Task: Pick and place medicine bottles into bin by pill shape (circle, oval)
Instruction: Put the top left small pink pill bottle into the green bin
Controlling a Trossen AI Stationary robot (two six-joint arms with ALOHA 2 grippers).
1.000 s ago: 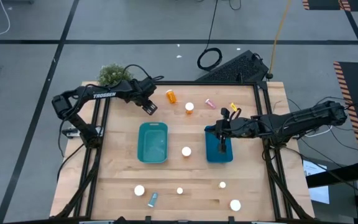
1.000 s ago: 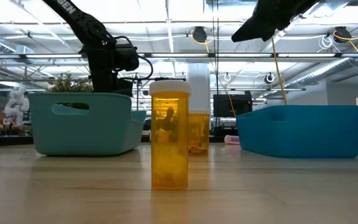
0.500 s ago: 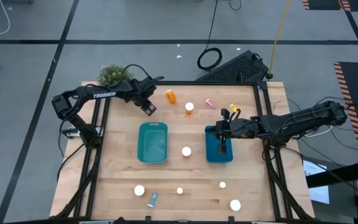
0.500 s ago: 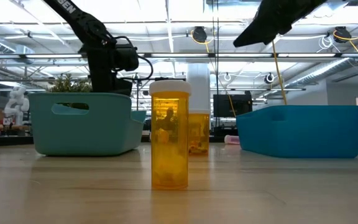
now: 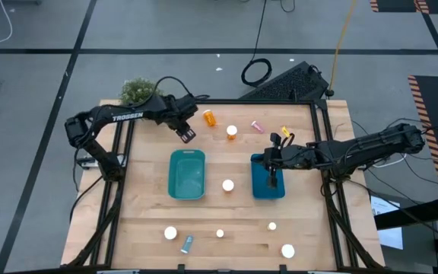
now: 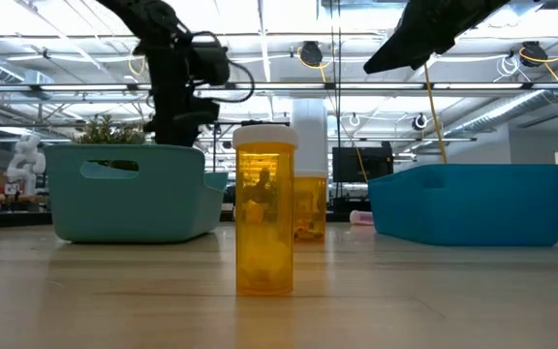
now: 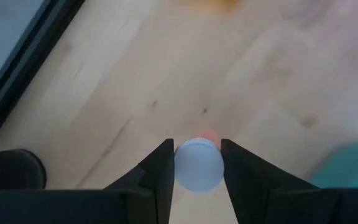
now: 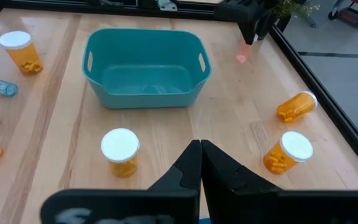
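Note:
My left gripper [image 5: 187, 134] stands over the far left of the table, behind the teal bin [image 5: 187, 173], shut on a small pink bottle with a white cap [image 7: 199, 165]. My right gripper [image 5: 272, 169] hovers shut and empty over the blue bin [image 5: 268, 187]. Loose medicine bottles stand or lie on the wood. An orange one [image 5: 210, 118] lies on its side at the far edge, and a capped one [image 5: 232, 132] stands upright beside it. Another [image 5: 228, 185] stands between the bins, and several more are along the near edge. My left gripper pinches the pink bottle at its capped top [image 7: 197, 149] between its two fingers, one on each side. The fingers come from above, pointing down. The bottle stays upright, and its pink body [image 8: 241, 57] hangs below them. I cannot tell whether its base is clear of the wood.
A potted plant [image 5: 139, 91] sits at the far left corner. A pink bottle [image 5: 257, 125] and a yellow item [image 5: 285, 132] lie at the far right. A blue tube [image 5: 187, 243] lies near the front edge. An orange bottle [image 6: 263, 218] stands close to the low camera.
My left gripper has risen and shifted a little toward the table's right edge, now shut on the pink bottle. My right gripper has kept still over the blue bin.

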